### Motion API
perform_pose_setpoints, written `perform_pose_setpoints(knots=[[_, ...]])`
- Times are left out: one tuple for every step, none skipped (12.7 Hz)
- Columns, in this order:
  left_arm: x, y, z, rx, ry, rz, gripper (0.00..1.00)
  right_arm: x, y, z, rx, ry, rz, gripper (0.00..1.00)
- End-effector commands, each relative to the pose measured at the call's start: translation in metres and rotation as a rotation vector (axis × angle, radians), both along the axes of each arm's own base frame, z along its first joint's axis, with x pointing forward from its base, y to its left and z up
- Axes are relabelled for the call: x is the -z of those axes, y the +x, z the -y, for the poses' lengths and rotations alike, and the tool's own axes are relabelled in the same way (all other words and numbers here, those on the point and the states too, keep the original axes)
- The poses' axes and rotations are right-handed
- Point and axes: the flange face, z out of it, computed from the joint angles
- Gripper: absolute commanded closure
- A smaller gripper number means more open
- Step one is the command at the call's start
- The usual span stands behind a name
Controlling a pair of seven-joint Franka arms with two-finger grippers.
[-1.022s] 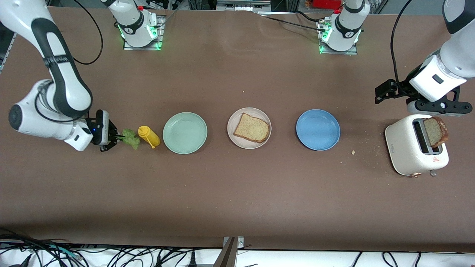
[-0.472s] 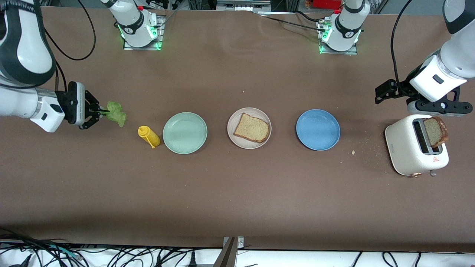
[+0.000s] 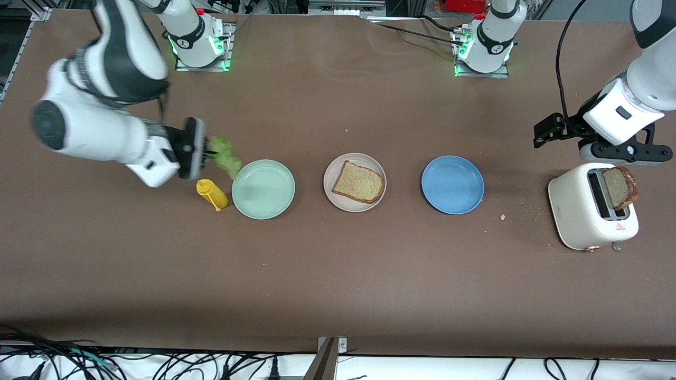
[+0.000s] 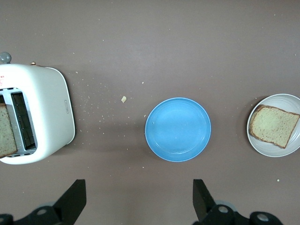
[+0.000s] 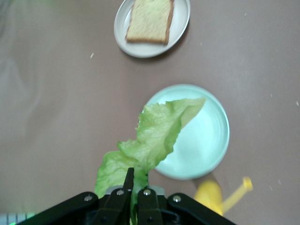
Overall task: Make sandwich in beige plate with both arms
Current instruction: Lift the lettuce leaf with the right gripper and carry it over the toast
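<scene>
Right pincer (image 3: pixel 207 152), clamped on lettuce leaf (image 3: pixel 226 157), has moved from the counter's (image 3: pixel 338 274) end to mint-green plate's (image 3: pixel 263 189) rim. Left pincer (image 4: pixel 136 206), fingers apart, waits unchanged above toaster (image 3: pixel 590 211); beige plate (image 3: pixel 355 182) holds one bread slice (image 3: pixel 358 182).

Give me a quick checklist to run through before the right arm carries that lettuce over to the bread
1. Grip: right gripper shut on the ruffled green lettuce leaf: ok.
2. Target: square tan bread slice lies flat in the round beige plate: ok.
3. Path: mint-green plate holds nothing tall: ok.
4. Yellow squeeze bottle lies close under the gripper: clearance cannot tell.
5. Left gripper open, waiting above the white toaster, away from the beige plate: ok.
</scene>
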Motion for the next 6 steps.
perform_pose_setpoints(knots=[[-0.004, -0.001, 0.0, -0.009, -0.006, 0.01, 0.0, 0.012, 0.009, -0.072, 0.111, -0.034, -0.016, 1.0], [-0.004, -0.001, 0.0, -0.009, -0.006, 0.01, 0.0, 0.016, 0.004, -0.102, 0.145, -0.044, -0.019, 1.0], [-0.004, -0.001, 0.0, -0.009, -0.006, 0.01, 0.0, 0.02, 0.0, -0.129, 0.209, -0.046, -0.025, 1.0], [-0.005, -0.002, 0.001, -0.006, -0.006, 0.01, 0.0, 0.028, -0.003, -0.156, 0.275, -0.037, -0.038, 1.0], [-0.005, -0.002, 0.002, -0.006, -0.006, 0.011, 0.0, 0.039, -0.003, -0.181, 0.332, -0.03, -0.033, 1.0], [-0.005, -0.002, 0.001, -0.007, -0.006, 0.011, 0.0, 0.053, -0.008, -0.21, 0.382, -0.034, -0.028, 1.0]])
